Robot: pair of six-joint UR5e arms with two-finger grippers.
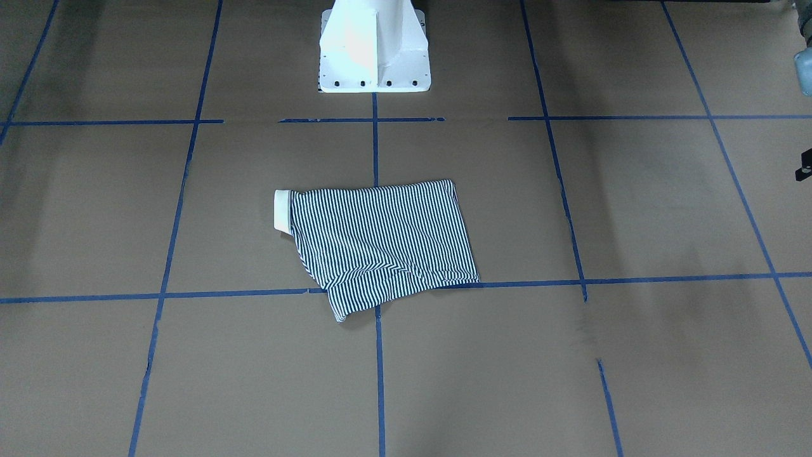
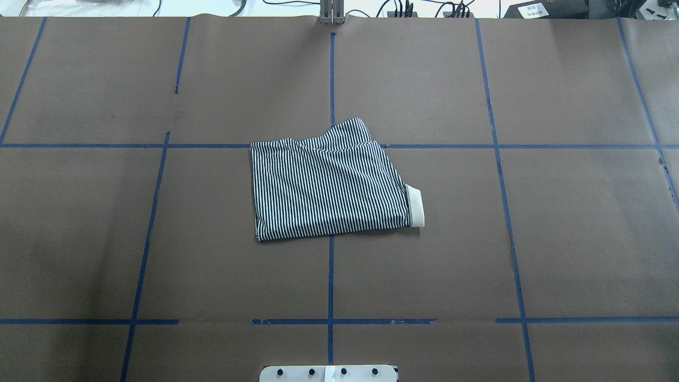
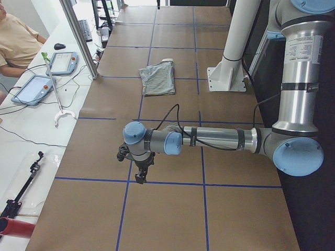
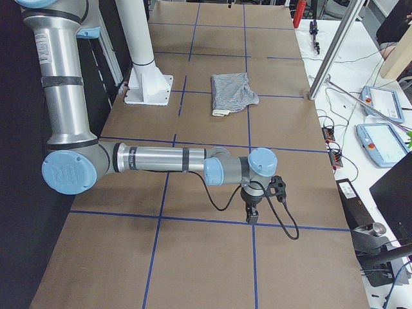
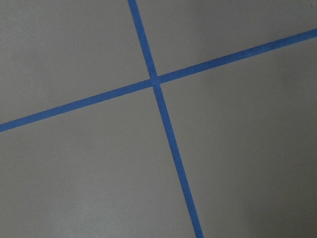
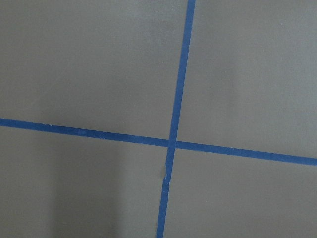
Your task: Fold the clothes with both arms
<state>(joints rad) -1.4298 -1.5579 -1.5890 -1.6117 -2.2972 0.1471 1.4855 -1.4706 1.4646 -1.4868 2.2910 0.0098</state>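
Observation:
The striped polo shirt (image 1: 380, 247) lies folded into a rough rectangle at the middle of the table, and nothing touches it. It also shows in the overhead view (image 2: 329, 185). Its cream collar (image 2: 416, 207) sticks out on the overhead view's right. One corner (image 2: 350, 130) juts out at the far edge. My left gripper (image 3: 141, 178) hangs over bare table far out at the robot's left end. My right gripper (image 4: 250, 217) hangs far out at the right end. Both show only in the side views, and both are open.
The brown table (image 2: 159, 239) carries a grid of blue tape lines (image 2: 330, 276). The white pedestal base (image 1: 374, 51) stands at the robot's edge. Both wrist views show only a tape cross (image 5: 154, 81) on brown surface. An operator (image 3: 15, 42) and tablets (image 3: 63, 63) are beside the table.

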